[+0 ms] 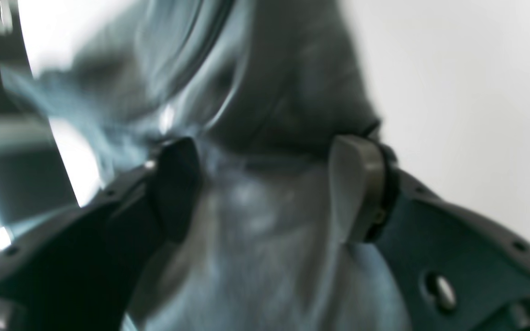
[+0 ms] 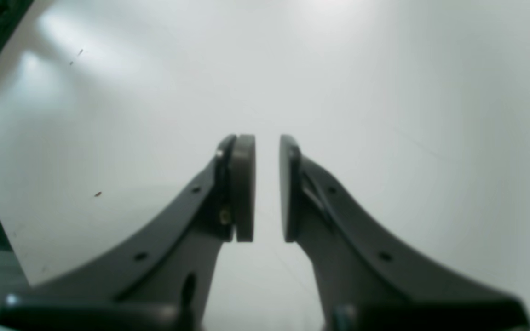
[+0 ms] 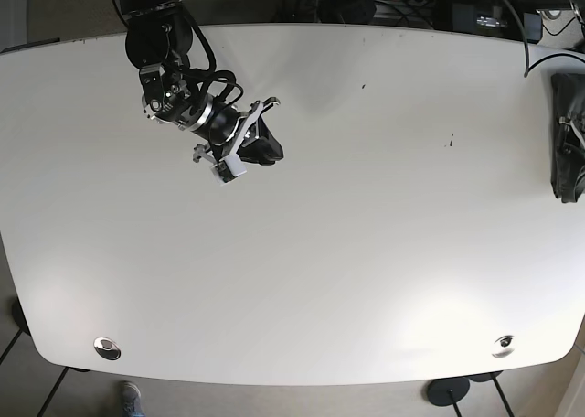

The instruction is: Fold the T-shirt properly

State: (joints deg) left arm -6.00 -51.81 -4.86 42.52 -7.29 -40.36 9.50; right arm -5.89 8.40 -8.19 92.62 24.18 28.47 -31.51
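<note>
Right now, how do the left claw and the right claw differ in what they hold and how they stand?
The left claw has gray T-shirt fabric between its wide-apart fingers; the right claw holds nothing. The right's pads stand a narrow gap apart above the bare white table. Both share dark fingers.

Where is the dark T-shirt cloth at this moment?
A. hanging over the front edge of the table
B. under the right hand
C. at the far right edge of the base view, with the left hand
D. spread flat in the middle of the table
C: the T-shirt shows only at the right edge of the base view, and the left wrist view has its cloth between the open fingers of the left hand; the right hand has only bare table below.
</note>
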